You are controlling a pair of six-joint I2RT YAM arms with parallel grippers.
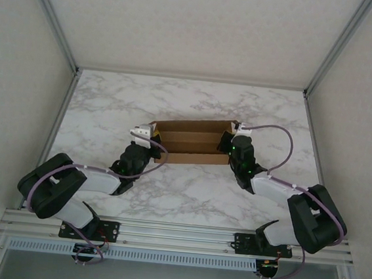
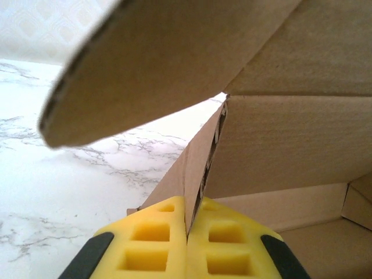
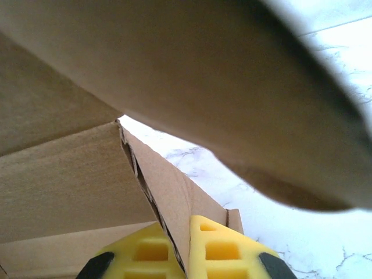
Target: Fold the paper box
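Both left gripper and right gripper pinch opposite end walls of the paper box.

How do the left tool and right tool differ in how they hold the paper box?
The left tool pinches the left end wall of the paper box; the right tool pinches its right end wall. The left tool's pads nearly meet; the right tool's pads also nearly meet around the cardboard. Shared: both shut on an upright wall beneath a rounded flap.
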